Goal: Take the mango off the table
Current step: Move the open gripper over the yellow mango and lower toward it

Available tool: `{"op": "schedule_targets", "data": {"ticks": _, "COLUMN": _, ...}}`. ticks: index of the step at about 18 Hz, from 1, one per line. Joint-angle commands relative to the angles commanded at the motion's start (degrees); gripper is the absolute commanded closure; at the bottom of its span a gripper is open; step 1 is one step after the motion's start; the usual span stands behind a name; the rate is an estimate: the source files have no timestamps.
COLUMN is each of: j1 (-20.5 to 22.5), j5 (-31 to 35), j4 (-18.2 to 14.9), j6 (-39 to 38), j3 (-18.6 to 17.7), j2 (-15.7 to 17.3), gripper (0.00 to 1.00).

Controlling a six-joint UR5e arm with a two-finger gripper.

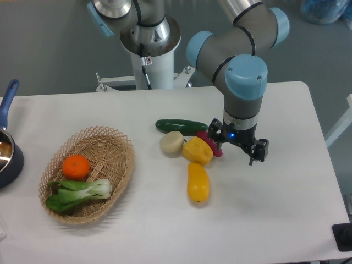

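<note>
While the mango lies untouched on the white table, nearest the front edge of all the loose produce, its long axis runs roughly near-to-far and nothing rests against it except, possibly, the yellow pepper just beyond its far end; contact there cannot be confirmed. To the left, at similar depth, a wicker basket holds a round orange and a leafy green vegetable. The gripper hangs to the right of the pepper and farther back than the mango, clear of the fruit; its two dark fingers, one at the left and one at the right, stand widely parted and nothing is held between them. The left finger is close beside a small red item tucked behind the pepper; whether it touches cannot be told. A blue light shows on the gripper body. Above it, the wrist points straight down, with the grey-and-blue forearm joints rising up and back toward the pedestal at the far edge. Just left of the pepper sits a pale rounded vegetable, and behind that a dark green cucumber lies crosswise. At the far left edge, a dark pan with a blue handle is partly cut off.
</note>
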Motion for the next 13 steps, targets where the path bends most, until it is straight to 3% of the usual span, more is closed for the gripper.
{"op": "schedule_targets", "data": {"ticks": 9, "j1": -0.8, "j5": 0.1, "j4": 0.6, "j6": -5.4, "j3": -0.2, "j2": -0.3, "gripper": 0.0}}
{"op": "schedule_targets", "data": {"ticks": 13, "j1": -2.3, "j5": -0.3, "j4": 5.8, "j6": -13.3, "j3": -0.3, "j2": -1.8, "gripper": 0.0}}
